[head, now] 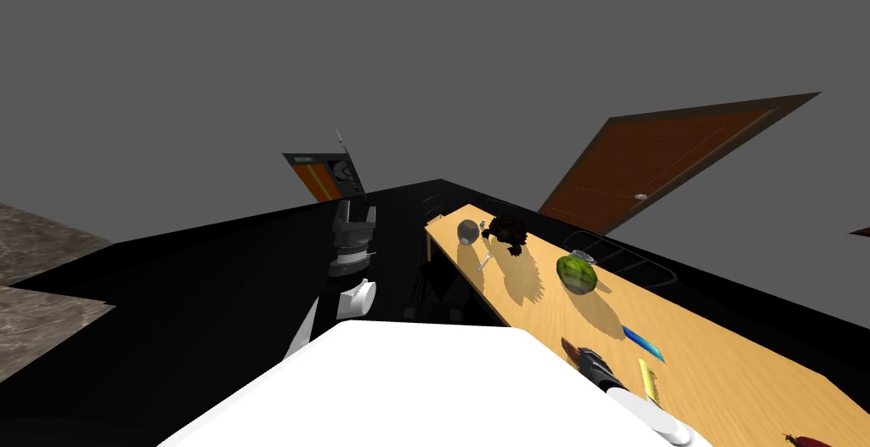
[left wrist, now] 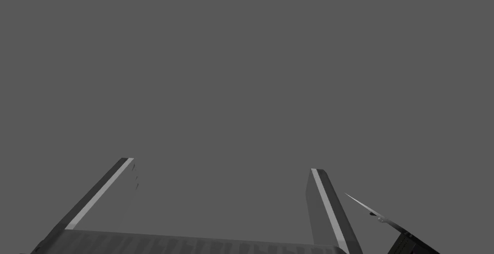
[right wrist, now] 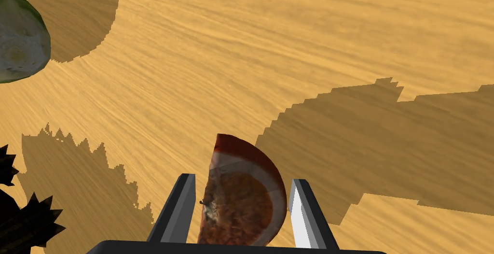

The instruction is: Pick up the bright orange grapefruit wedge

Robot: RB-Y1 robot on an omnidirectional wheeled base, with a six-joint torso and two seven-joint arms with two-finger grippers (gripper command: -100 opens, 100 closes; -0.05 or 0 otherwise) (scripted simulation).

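Wedge: grapefruit wedge (right wrist: 241, 203) held at the wooden table's (right wrist: 289, 48) near edge, the robot's 1 o'clock.
Axis: lengthwise along the fingers, tip pointing away from the gripper body.
Right gripper (right wrist: 243, 181): clamped on the wedge's sides.
Left gripper (left wrist: 222, 164): fingers spread, raised at 11 o'clock.

Plain grey wall (head: 425, 59) across upper room, unlit, flat. Brown door (head: 671, 161) in darker frame at right, small pale knob (head: 641, 197) near its lower edge. Long counter (head: 722, 340) of light wood, grain running lengthwise, stretching from right foreground toward far corner. Hard-edged, jagged shadows on counter top; light strong, from one side. Black area (head: 195, 297) beside and beyond counter. Mottled stone-like floor (head: 34, 255) at far left. Small orange-brown panel (head: 319, 178) in dark frame, far centre.
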